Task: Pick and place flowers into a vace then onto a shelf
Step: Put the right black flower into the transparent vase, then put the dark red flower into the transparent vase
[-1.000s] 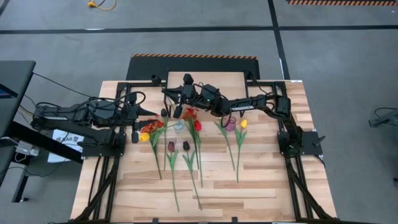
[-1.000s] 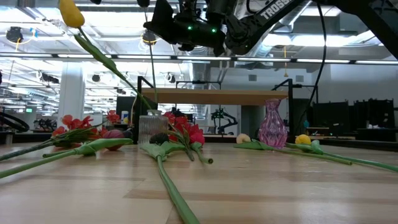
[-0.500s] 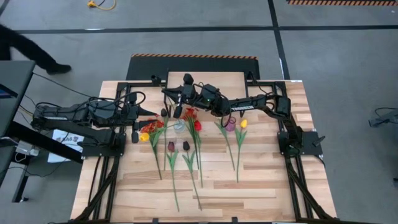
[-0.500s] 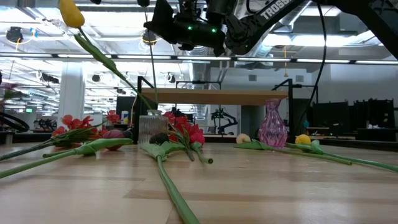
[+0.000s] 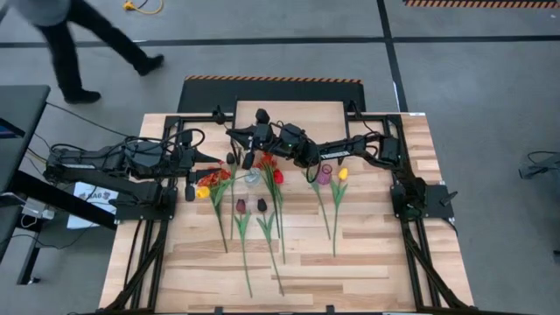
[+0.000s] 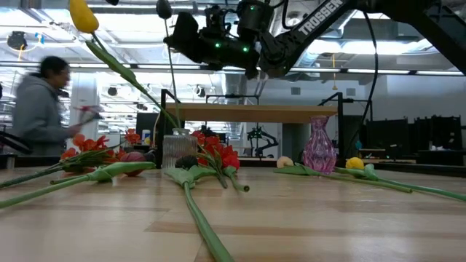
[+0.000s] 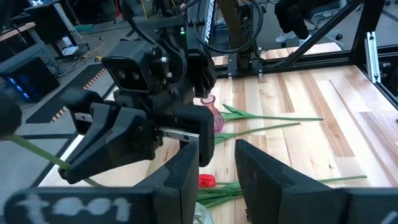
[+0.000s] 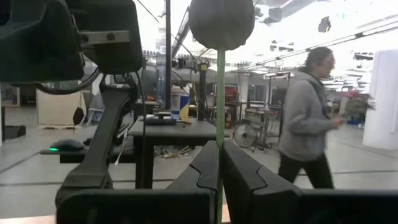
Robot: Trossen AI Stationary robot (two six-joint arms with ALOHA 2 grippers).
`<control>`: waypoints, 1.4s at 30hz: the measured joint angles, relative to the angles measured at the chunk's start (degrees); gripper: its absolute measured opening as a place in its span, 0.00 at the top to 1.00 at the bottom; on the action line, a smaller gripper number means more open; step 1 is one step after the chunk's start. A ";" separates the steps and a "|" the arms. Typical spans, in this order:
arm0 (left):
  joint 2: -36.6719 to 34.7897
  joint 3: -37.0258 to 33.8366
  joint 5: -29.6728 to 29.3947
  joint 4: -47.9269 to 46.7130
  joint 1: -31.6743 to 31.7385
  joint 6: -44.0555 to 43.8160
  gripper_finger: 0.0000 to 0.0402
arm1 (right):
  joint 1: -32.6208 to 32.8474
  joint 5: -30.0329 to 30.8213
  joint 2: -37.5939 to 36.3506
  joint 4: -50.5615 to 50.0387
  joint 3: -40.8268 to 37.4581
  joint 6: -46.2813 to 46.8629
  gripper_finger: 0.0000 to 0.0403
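Note:
My right gripper [image 6: 191,38] hangs over the clear glass vase [image 6: 175,149], shut on a black tulip [image 6: 164,9] whose head stands above the fingers. A yellow tulip [image 6: 84,14] leans out of that vase, with its stem in the mouth. More flowers [image 5: 262,206] lie flat on the tabletop around the vase. The shelf [image 6: 251,113] stands behind, and a pink vase [image 6: 318,144] is on the table before it. My left gripper [image 7: 217,180] is open and hovers just left of the glass vase [image 5: 252,178], facing the right gripper [image 7: 124,124]. My right gripper pinches the black tulip's green stem [image 8: 220,134] between its two fingers, some way below the head [image 8: 221,22]. The fingers lie across the stem. The flower is held upright and lifted, and its stem [image 6: 174,94] runs down to the mouth of the glass vase.
Long-stemmed flowers [image 6: 196,218] spread toward the near edge. Red-orange sprays [image 5: 210,181] lie by the left gripper, and a yellow tulip [image 5: 342,173] lies by the pink vase [image 5: 324,175]. Black frame rails line both table sides. A person [image 6: 40,109] walks past beyond the table.
My right gripper has shifted a little toward the table's left and dipped slightly, carrying the upright black tulip down with it. A person has walked into view beyond the table.

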 joint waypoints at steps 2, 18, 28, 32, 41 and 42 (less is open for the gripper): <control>-0.02 0.00 0.00 0.00 -0.01 0.03 0.76 | 0.01 0.01 0.17 -0.41 -0.10 -0.08 1.00; -0.02 0.00 0.00 -0.02 0.00 0.03 0.76 | 0.28 -0.10 0.16 -3.23 -0.11 -0.64 0.88; -0.02 0.00 0.00 -0.02 -0.01 0.03 0.76 | 0.48 -0.07 0.16 -3.42 -0.11 -0.62 0.87; -0.02 0.00 0.00 -0.02 -0.02 0.03 0.76 | 0.50 -0.08 0.16 -3.42 -0.11 -0.62 0.87; -0.02 0.00 0.01 -0.04 0.00 0.01 0.76 | 0.52 -0.08 0.16 -3.45 -0.11 -0.59 0.87; -0.02 0.00 0.00 -0.04 0.00 0.01 0.76 | 0.55 -0.08 0.16 -3.45 -0.11 -0.59 0.87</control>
